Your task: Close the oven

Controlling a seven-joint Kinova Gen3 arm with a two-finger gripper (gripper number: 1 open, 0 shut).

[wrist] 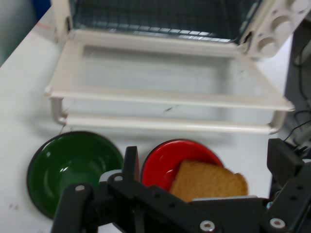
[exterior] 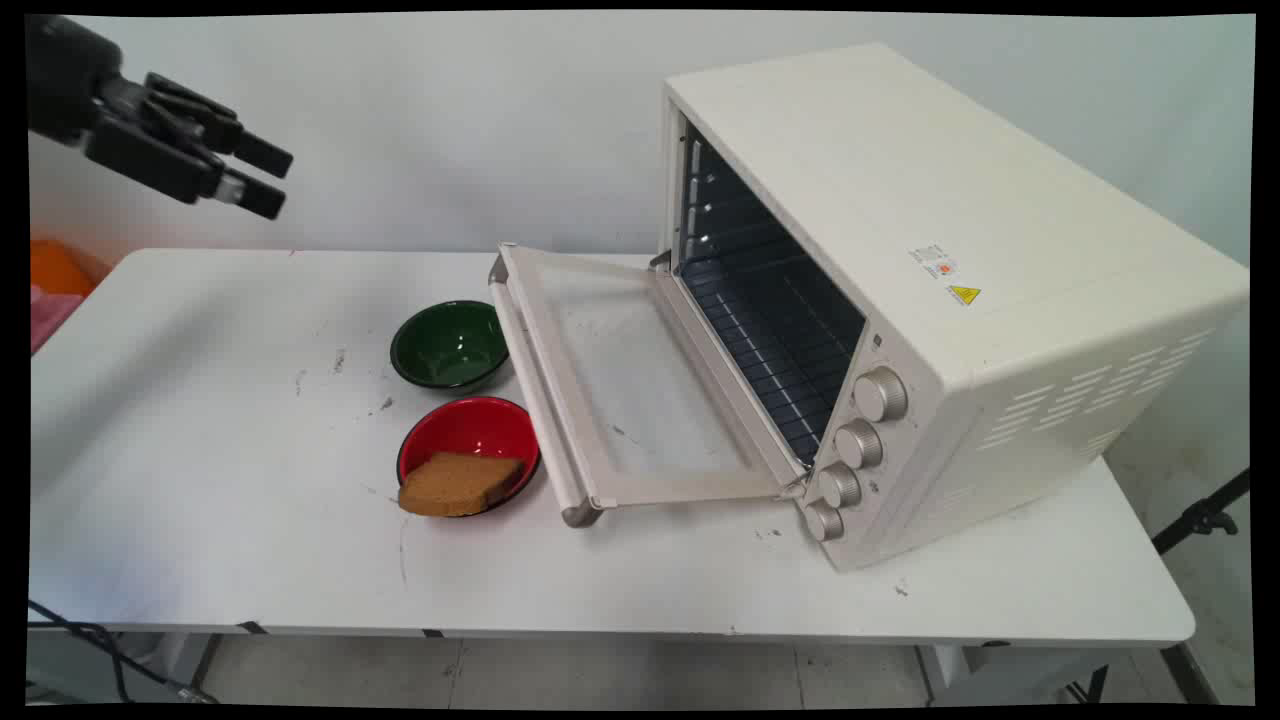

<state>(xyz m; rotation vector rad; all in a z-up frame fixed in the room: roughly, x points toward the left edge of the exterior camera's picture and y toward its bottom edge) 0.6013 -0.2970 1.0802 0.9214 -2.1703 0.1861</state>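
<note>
From the main view, the gripper hangs high at far left, holding nothing, jaws apart. A bread slice lies in the red bowl, just near of the green bowl, beside the oven door, which lies open.

Both views show the fingers wide apart, both bowls, and the oven rack.

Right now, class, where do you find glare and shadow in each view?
Main view: small bright glints sit inside the green bowl, and a soft grey shadow lies across the left part of the table. Hand view: the oven door reflects pale light, and the open tool darkens the bottom, covering part of the red bowl.
</note>
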